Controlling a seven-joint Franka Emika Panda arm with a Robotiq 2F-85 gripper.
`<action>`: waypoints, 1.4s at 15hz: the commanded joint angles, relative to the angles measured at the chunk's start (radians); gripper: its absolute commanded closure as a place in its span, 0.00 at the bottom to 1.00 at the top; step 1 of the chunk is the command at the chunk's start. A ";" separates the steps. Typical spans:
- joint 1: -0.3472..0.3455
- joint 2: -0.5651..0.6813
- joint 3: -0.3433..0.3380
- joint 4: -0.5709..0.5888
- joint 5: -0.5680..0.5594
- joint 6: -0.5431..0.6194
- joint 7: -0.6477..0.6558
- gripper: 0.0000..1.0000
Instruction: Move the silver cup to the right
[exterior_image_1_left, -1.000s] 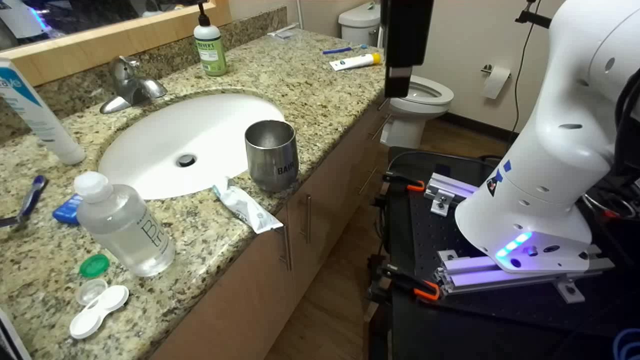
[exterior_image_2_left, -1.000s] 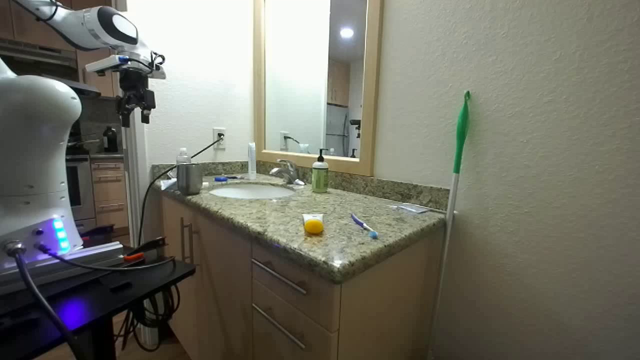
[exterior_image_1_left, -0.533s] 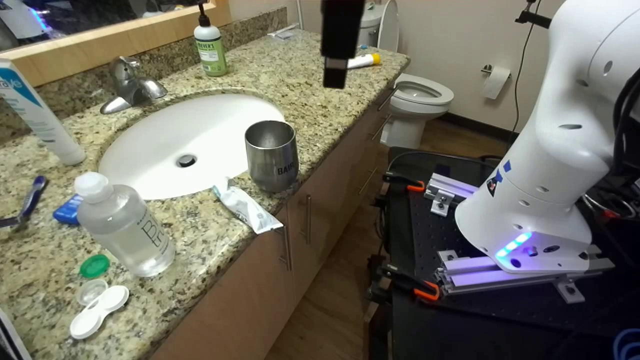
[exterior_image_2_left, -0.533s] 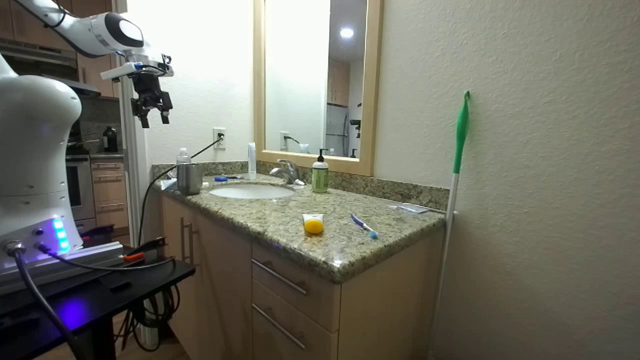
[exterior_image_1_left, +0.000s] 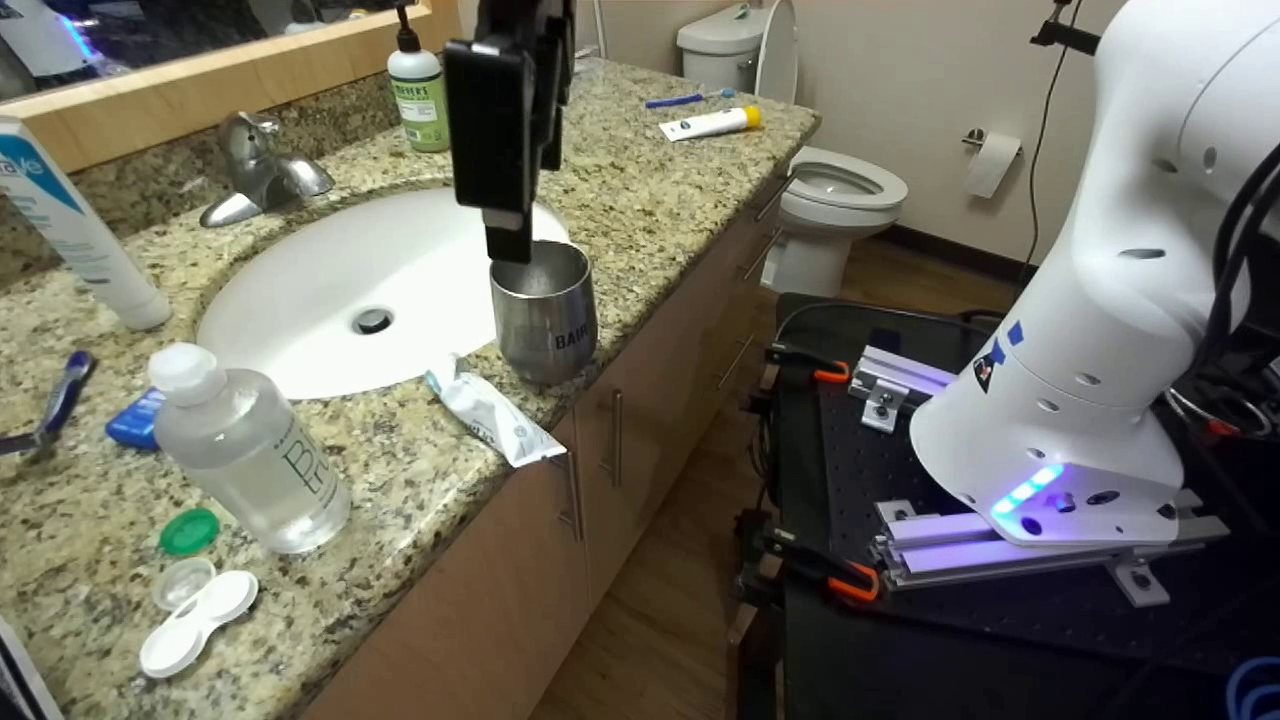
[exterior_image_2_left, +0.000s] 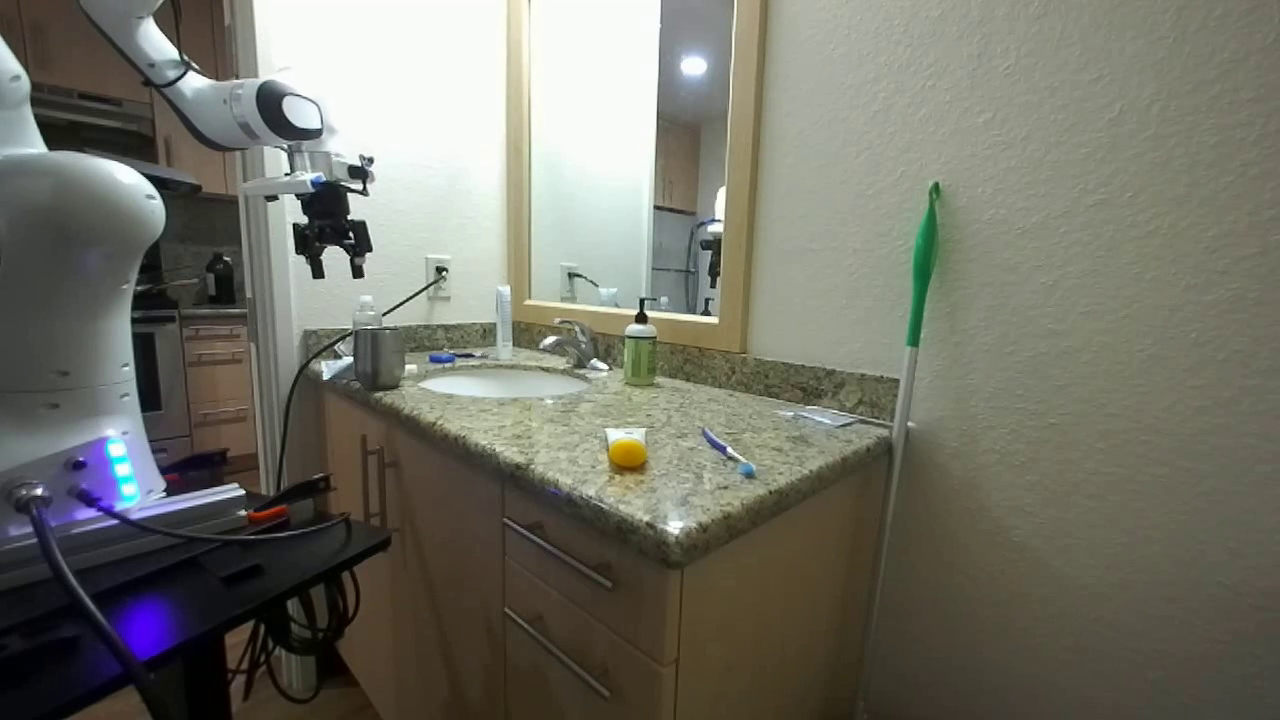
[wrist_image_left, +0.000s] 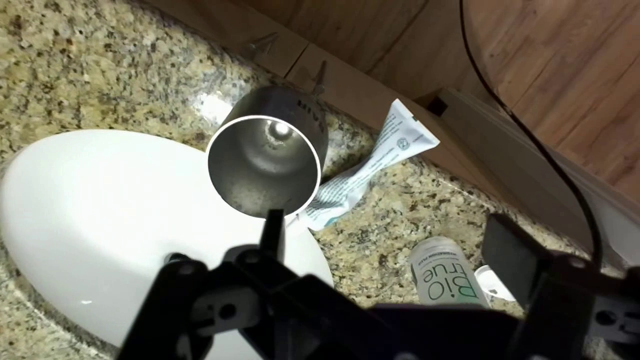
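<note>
The silver cup (exterior_image_1_left: 545, 325) stands upright on the counter's front edge beside the sink, in both exterior views (exterior_image_2_left: 380, 358). In the wrist view the cup (wrist_image_left: 264, 167) lies upper left of centre, its open mouth facing the camera. My gripper (wrist_image_left: 386, 220) is open and empty, its two fingers wide apart. In an exterior view the gripper (exterior_image_2_left: 337, 268) hangs above the counter, higher than the cup and apart from it. In an exterior view a finger of the gripper (exterior_image_1_left: 510, 235) overlaps the cup's back rim in the picture.
A crumpled white tube (exterior_image_1_left: 495, 415) lies against the cup's base. The clear bottle (exterior_image_1_left: 250, 460) stands nearby. The sink (exterior_image_1_left: 300, 300), faucet (exterior_image_1_left: 262, 172) and soap bottle (exterior_image_1_left: 420, 100) lie behind. A yellow-capped tube (exterior_image_2_left: 627, 450) and toothbrush (exterior_image_2_left: 727, 452) lie at the counter's far end.
My gripper has moved across the counter toward the cup and, over the last half second, come a little lower. It stays open. The cup has not moved.
</note>
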 joint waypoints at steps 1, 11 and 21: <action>-0.001 0.009 -0.001 0.009 0.004 -0.002 -0.003 0.00; -0.050 0.165 -0.047 0.003 -0.003 0.071 -0.009 0.00; -0.068 0.263 -0.056 0.026 -0.011 0.073 0.006 0.00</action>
